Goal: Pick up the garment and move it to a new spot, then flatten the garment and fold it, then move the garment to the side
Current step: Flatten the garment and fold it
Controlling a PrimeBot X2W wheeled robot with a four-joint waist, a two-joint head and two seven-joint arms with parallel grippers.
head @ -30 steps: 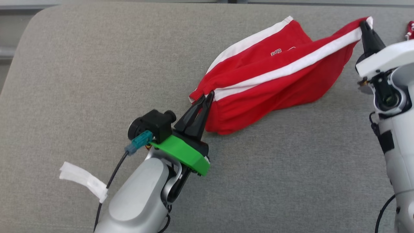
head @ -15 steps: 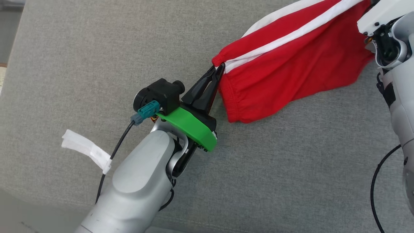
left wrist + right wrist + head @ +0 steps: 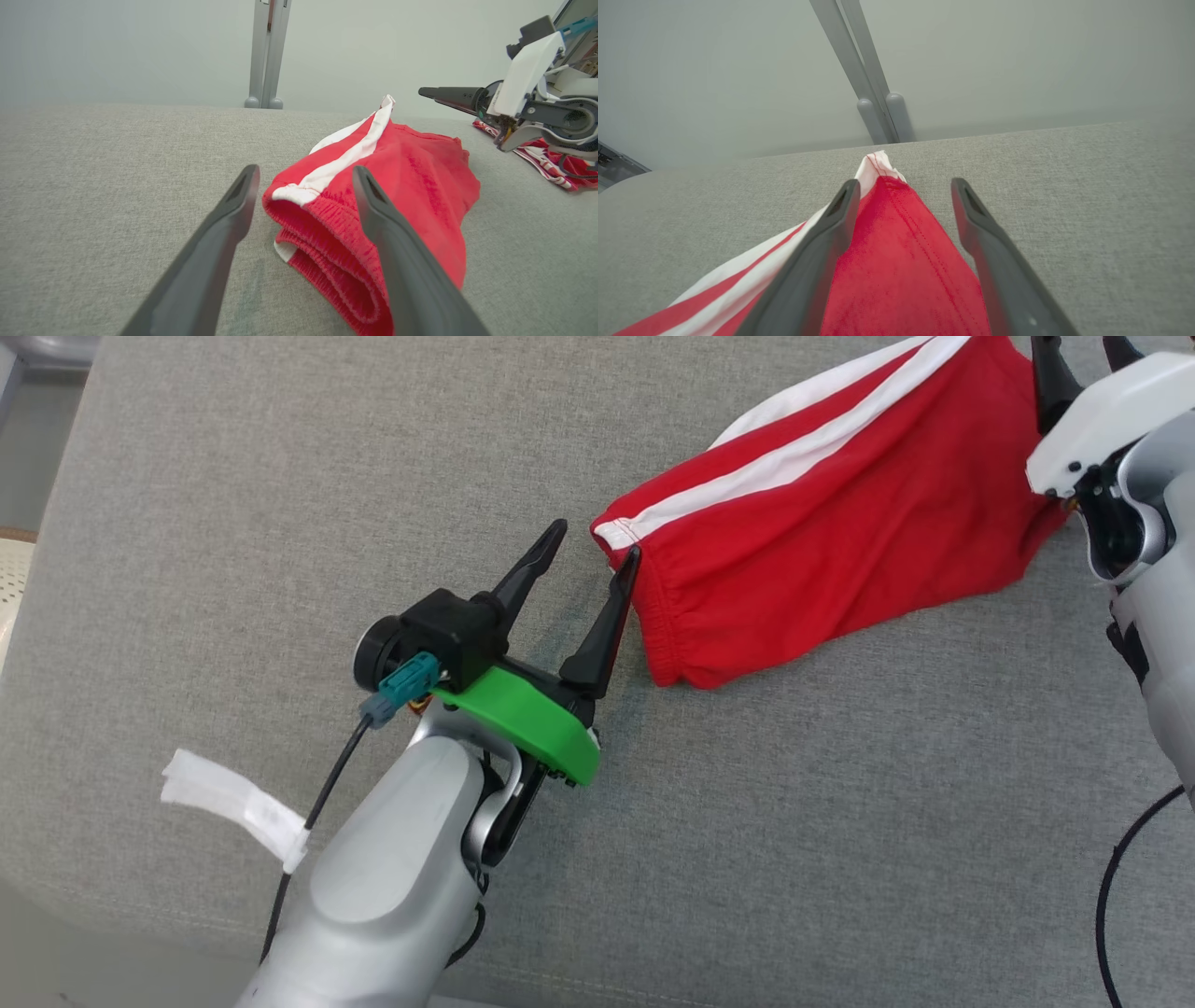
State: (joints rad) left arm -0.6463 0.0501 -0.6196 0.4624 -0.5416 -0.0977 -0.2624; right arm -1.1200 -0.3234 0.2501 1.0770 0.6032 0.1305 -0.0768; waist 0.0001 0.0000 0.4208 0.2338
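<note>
Plainly, left jaws and right jaws stand spread; red garment [image 3: 840, 537] lies loose on grey cushion [image 3: 280, 476].

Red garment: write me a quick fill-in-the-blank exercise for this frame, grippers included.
The left gripper has its jaws ____, next to the red garment's elastic edge.
The stripe along the garment is ____.
The plastic mount behind the left gripper's fingers is ____.
The right gripper has nothing between its open jaws, and the garment rests on the ____ cushion.
Missing words: open; white; green; grey.
</note>
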